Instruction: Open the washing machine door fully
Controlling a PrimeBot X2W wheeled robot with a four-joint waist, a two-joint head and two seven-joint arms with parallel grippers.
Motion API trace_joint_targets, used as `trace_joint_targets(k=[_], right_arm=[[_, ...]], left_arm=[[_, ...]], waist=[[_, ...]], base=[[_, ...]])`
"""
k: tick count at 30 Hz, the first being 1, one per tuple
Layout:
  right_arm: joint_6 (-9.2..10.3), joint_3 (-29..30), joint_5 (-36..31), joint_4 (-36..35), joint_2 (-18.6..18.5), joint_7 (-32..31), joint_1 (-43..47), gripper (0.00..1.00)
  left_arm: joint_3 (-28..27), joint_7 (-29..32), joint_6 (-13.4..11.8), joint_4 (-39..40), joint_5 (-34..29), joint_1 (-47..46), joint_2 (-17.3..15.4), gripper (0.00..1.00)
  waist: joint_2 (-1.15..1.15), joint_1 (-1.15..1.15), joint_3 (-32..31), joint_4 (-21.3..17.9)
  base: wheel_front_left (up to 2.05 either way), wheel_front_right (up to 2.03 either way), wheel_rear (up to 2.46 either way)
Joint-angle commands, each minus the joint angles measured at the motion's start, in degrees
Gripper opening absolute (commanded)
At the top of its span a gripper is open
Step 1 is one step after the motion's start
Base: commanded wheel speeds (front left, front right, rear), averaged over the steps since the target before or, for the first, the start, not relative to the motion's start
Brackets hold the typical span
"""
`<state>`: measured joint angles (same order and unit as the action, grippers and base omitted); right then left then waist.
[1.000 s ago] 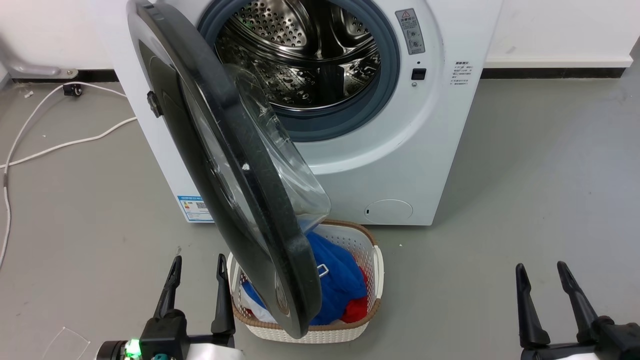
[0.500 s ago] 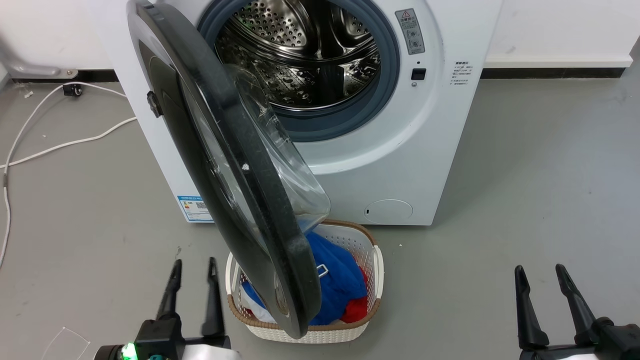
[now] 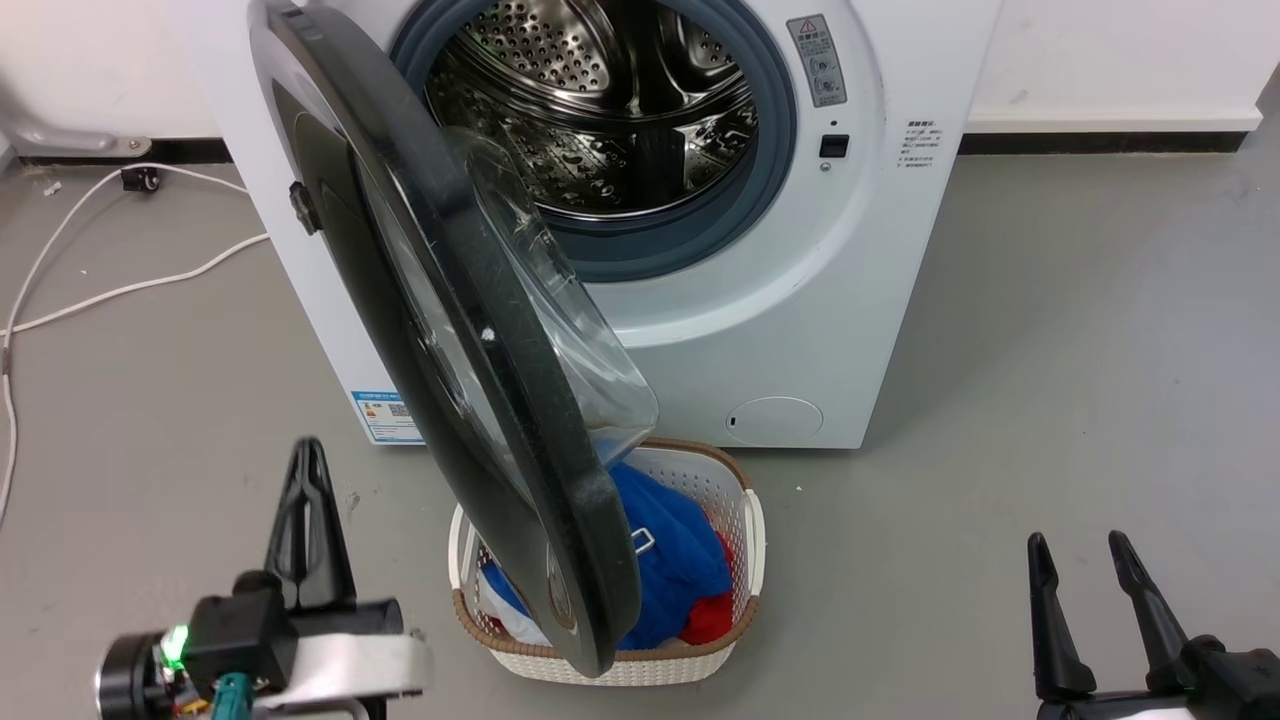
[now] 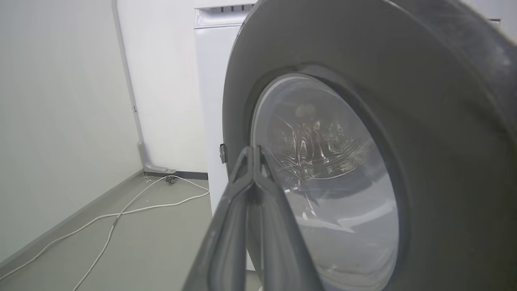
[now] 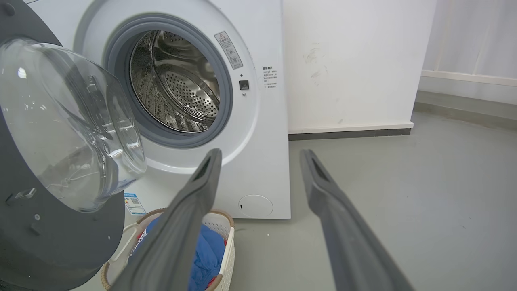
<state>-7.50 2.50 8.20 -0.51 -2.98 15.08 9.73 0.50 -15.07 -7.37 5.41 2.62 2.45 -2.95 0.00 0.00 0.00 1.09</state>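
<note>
We are facing the white washing machine point(image 3: 860, 300), its steel drum point(image 3: 600, 90) showing. The washing machine door point(image 3: 470, 340) is hanging from its hinge on the machine's left side, standing roughly halfway out. Its glass bowl is facing the drum and its lower rim is hanging over the laundry basket point(image 3: 752, 545).

Our left gripper point(image 3: 307, 450) is hovering on the door's outer side, near it but apart, with fingers pressed together and nothing between them. Our right gripper point(image 3: 1077, 540) is waiting well apart, fingers spread and empty.

We are judging that the door needs to swing on toward our left. The pressure should be going on the black rim near its free edge, not on the glass. It should be following the hinge's arc slowly, keeping the rim clear of the basket.
</note>
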Motion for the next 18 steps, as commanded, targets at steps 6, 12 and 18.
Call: trace_joint_targets(k=[6,12,18], right_arm=[[0.01,-0.56,0.37,0.23,0.2,0.12,0.14,1.0],[0.01,-0.97,0.96,0.32,0.2,0.12,0.1,1.0],[0.01,-1.6,1.04,0.58,0.19,0.12,0.01,1.0]], left_arm=[[0.26,-0.15,0.98,6.05,-1.78,-3.07,0.07,0.0],[4.17,-0.15,1.36,12.04,-3.55,-5.21,0.06,0.0],[10.16,-0.15,3.21,14.41,-4.25,-7.82,0.07,0.0]], waist=[[0.0,0.0,0.03,-0.32],[0.0,0.0,0.13,-0.43],[0.0,0.0,0.23,-0.47]], base=[[0.0,0.0,0.0],[0.0,0.0,0.0],[0.0,0.0,0.0]])
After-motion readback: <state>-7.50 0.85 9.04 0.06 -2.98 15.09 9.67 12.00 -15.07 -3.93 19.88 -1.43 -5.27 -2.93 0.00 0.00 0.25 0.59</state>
